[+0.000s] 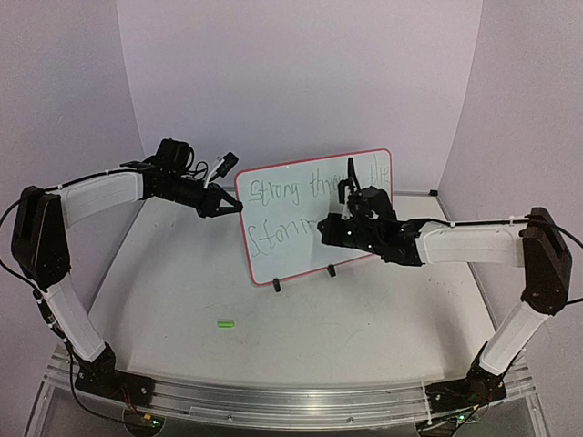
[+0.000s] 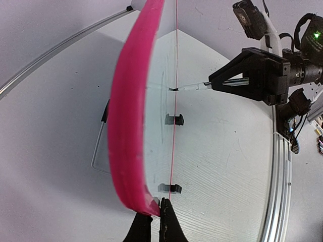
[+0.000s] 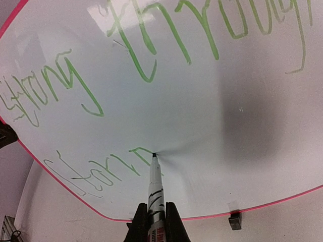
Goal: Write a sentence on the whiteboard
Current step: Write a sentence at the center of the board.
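Note:
The whiteboard (image 1: 291,228), white with a thin pink-red frame, stands upright on two black clip feet at the table's middle back. Green writing on it reads "Strong through the" over "Storm", the last letter partly drawn. My left gripper (image 1: 232,206) is shut on the board's left edge; in the left wrist view (image 2: 155,212) the fingers pinch the pink frame (image 2: 128,126). My right gripper (image 1: 351,223) is shut on a white marker (image 3: 155,189), and its tip touches the board (image 3: 202,126) at the end of the lower word.
A small green marker cap (image 1: 224,322) lies on the table in front of the board. The board's clip feet (image 1: 277,285) rest on the white tabletop. Purple walls close in the back and sides. A metal rail (image 1: 291,396) runs along the near edge.

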Robot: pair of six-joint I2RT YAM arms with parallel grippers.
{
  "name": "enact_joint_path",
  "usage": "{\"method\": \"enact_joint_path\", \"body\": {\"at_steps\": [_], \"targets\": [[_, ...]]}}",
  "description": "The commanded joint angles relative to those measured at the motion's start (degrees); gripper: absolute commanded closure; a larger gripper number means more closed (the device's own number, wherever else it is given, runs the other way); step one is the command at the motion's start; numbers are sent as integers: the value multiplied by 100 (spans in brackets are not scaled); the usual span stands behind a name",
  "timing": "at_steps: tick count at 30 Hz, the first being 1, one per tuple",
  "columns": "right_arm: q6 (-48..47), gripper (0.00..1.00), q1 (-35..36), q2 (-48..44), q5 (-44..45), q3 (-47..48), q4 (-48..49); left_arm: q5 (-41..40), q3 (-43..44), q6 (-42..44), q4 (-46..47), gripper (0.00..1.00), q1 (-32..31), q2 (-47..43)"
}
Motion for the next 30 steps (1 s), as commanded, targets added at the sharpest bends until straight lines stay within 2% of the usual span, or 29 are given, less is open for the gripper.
{"method": "enact_joint_path", "body": {"at_steps": [1, 9, 21, 30], "targets": [[33, 100, -112, -210, 389, -162, -46, -353, -38, 405, -572, 100, -134, 87], [124, 100, -112, -105, 178, -305, -84, -347, -38, 396, -569, 100, -132, 97], [112, 100, -112, -563, 186, -492, -84, -355, -41, 395, -571, 100, -141, 98], [132, 100, -112, -339, 391, -361, -137, -355, -46, 397, -568, 100, -141, 90]]}}
